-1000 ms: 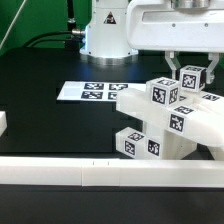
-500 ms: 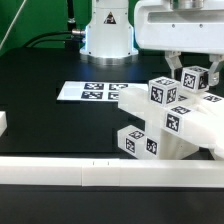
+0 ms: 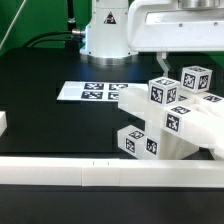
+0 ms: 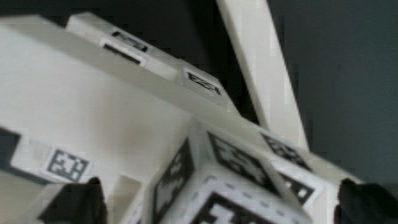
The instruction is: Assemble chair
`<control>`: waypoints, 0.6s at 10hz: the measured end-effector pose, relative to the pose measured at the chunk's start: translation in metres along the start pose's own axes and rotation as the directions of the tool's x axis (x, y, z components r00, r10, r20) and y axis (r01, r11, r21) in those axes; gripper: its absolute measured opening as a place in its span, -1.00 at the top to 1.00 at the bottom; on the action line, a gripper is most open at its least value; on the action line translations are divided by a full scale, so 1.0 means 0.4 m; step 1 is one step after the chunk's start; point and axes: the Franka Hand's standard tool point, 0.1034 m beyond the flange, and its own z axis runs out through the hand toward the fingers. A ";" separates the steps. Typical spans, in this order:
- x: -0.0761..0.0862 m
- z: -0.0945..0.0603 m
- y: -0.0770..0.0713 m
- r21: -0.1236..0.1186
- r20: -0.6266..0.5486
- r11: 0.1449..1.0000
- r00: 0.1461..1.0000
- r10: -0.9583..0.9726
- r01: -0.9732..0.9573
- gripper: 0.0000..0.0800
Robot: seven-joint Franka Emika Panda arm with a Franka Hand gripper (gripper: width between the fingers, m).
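So the tool (image 3: pixel 178 64) is at the same height as a second ago, and its fingers have spread apart. They were pinched around the small cube (image 3: pixel 196 79) at the top of the chair (image 3: pixel 170 118), and now they stand wide and clear of it, holding nothing.

The chair sits on the black tabletop (image 3: pixel 50 65) at about 4 o'clock in the exterior view, stacked into 1 chunky pile of tagged white blocks. It's just behind the long white rail (image 3: pixel 100 174) and close to the marker board (image 3: pixel 88 92), which lies at about 10 o'clock from it. The wrist view is mostly a blurry close-up of tagged blocks, so I can't tell from it how well the cube is seated.

My take on doing this step well: back straight up, no sideways drift, so the fingers don't nudge that cube off. It looks freshly placed and probably loose. Only swing away once the fingertips are well above it.
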 end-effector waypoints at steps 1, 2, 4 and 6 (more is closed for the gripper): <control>-0.007 0.001 0.001 -0.026 0.007 0.993 0.993 -0.115 0.116 -0.62; -0.007 0.000 0.002 -0.057 0.008 0.963 0.965 -0.262 0.262 -0.62; -0.009 -0.004 -0.006 -0.099 0.027 0.874 0.879 -0.476 0.476 -0.62; -0.011 -0.003 -0.009 -0.103 0.041 0.798 0.804 -0.593 0.594 -0.62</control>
